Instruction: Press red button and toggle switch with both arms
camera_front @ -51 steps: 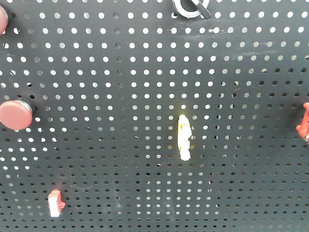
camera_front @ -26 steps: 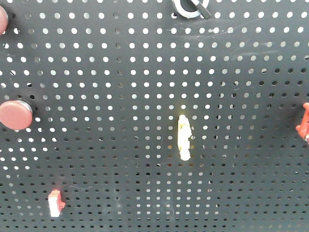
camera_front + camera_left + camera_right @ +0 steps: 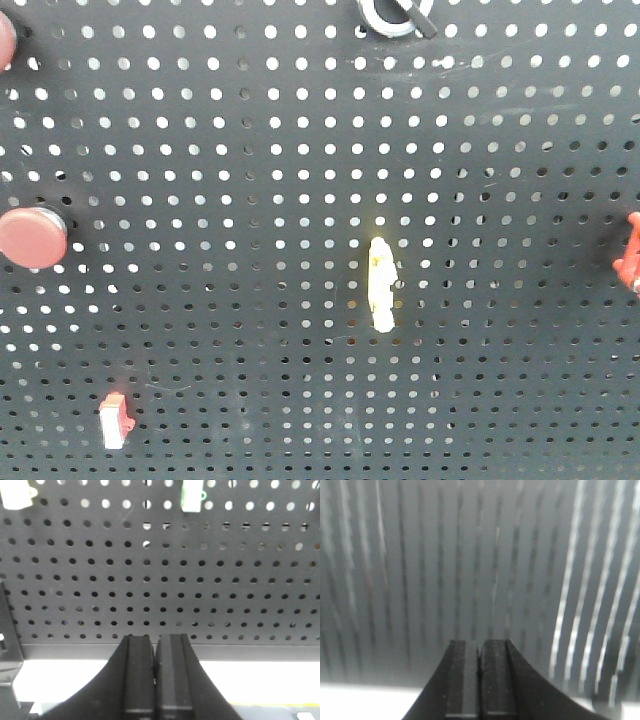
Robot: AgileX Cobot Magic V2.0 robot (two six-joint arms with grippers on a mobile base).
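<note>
A red button point(image 3: 30, 237) with a silver collar sits on the black pegboard point(image 3: 250, 150) at the left. A second red button point(image 3: 5, 40) is cut off at the top left. The toggle switch point(image 3: 397, 17), silver ring and black lever, is at the top edge, partly cut off. No arm shows in the front view. My left gripper point(image 3: 154, 639) is shut and empty, low before the pegboard's bottom edge point(image 3: 200, 650). My right gripper point(image 3: 479, 644) is shut and empty; its view is motion-blurred into vertical streaks.
A yellow upright handle point(image 3: 381, 283) is mid-board. A red-and-white rocker switch point(image 3: 115, 420) is at the lower left. A red part point(image 3: 630, 258) is at the right edge. In the left wrist view, two pale fittings point(image 3: 191, 495) hang at the top.
</note>
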